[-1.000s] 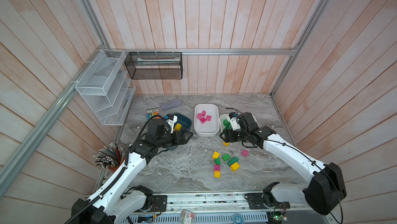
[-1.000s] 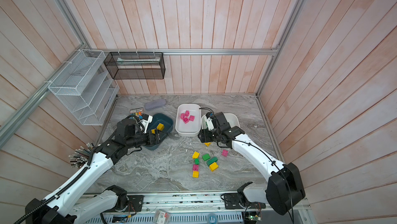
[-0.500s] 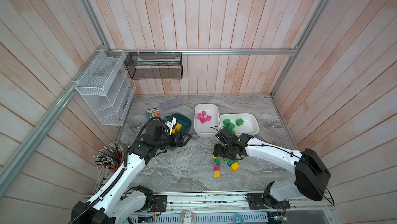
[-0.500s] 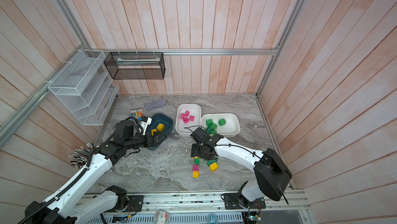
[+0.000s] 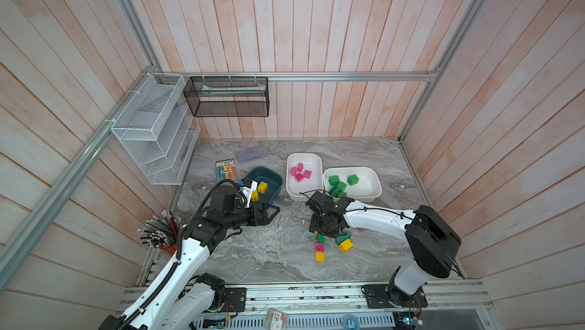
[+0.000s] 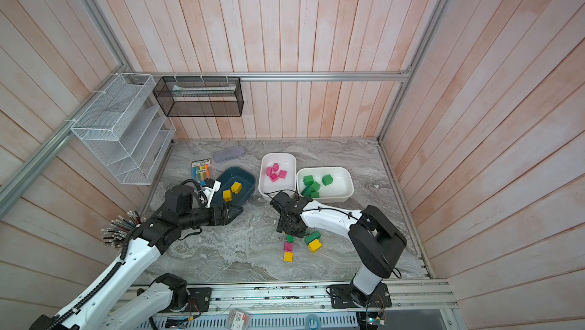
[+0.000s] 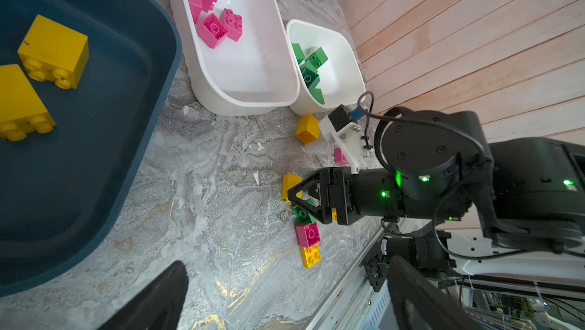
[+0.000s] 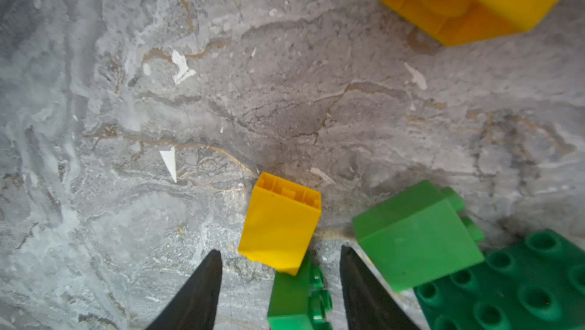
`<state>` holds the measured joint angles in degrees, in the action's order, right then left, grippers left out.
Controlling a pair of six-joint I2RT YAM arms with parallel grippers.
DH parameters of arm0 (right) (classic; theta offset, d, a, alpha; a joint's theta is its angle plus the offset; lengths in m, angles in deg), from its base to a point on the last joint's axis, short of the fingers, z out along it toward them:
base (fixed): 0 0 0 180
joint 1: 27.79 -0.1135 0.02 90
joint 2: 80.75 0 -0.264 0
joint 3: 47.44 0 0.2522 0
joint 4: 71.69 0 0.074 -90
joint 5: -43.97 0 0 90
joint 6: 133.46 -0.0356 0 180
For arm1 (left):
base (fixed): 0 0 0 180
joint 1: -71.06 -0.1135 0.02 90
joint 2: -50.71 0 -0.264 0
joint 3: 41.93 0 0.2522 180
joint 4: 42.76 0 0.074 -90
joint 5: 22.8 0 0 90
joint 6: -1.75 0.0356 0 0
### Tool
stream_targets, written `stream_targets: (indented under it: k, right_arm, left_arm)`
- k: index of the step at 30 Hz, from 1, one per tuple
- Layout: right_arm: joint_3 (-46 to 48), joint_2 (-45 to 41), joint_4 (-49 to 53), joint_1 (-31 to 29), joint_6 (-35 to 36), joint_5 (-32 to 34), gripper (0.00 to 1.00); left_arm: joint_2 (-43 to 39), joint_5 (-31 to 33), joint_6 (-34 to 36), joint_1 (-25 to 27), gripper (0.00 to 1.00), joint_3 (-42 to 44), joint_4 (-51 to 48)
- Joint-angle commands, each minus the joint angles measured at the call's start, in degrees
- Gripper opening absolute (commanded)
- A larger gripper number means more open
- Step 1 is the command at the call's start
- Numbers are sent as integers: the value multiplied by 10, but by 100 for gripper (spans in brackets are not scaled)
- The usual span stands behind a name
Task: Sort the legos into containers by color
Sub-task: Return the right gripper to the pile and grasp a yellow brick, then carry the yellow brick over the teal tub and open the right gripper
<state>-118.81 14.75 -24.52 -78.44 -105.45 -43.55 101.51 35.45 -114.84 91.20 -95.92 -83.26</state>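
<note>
Grey marble tabletop [image 5: 259, 258] carries three tubs. The teal tub [image 5: 274, 175] holds two chunky yellow bricks [image 5: 262, 187]; the near white tub [image 5: 302, 189] beside it four pink bricks [image 5: 300, 173]; the far white tub [image 5: 364, 186] a green heap [image 5: 337, 187] I cannot count. My left gripper [image 5: 273, 213] hangs near the teal tub, jaws wide. My right gripper [image 8: 279, 249], farther off, jaws apart around a loose yellow brick [image 8: 297, 296].

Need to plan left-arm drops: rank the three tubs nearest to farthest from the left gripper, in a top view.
1. Teal tub, left, right by the left gripper.
2. Pink-brick tub, middle.
3. Green-brick tub, rightmost.
</note>
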Motion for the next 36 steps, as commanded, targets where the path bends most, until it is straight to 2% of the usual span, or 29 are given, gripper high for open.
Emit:
stream_targets:
  k: [1, 11, 15, 21, 25, 28, 32, 36]
  right_arm:
    - [-18, 22, 8, -4, -24, 18, 57]
    - [-61, 81, 64, -11, -40, 49, 43]
    - [-74, 107, 93, -14, -35, 59, 43]
    - [-67, 119, 72, -15, -23, 40, 41]
    - [-70, 105, 75, -12, -11, 43, 29]
    - [-95, 91, 93, -10, 13, 56, 27]
    - [-162, 82, 120, -12, 81, 74, 27]
    - [-223, 75, 93, -15, 162, 51, 27]
  left_arm:
    - [-13, -13, 2, -4, 100, 12, 1]
    - [-19, -6, 1, -4, 100, 19, -1]
    - [-22, 2, 7, -4, 100, 22, -10]
    - [-30, 9, 5, -4, 100, 23, -15]
    - [-37, 22, 6, -4, 100, 12, -34]
    - [-44, 43, 14, -4, 100, -5, -60]
    - [-55, 75, 17, -5, 100, -24, -96]
    - [-61, 101, 4, -5, 100, -43, -130]
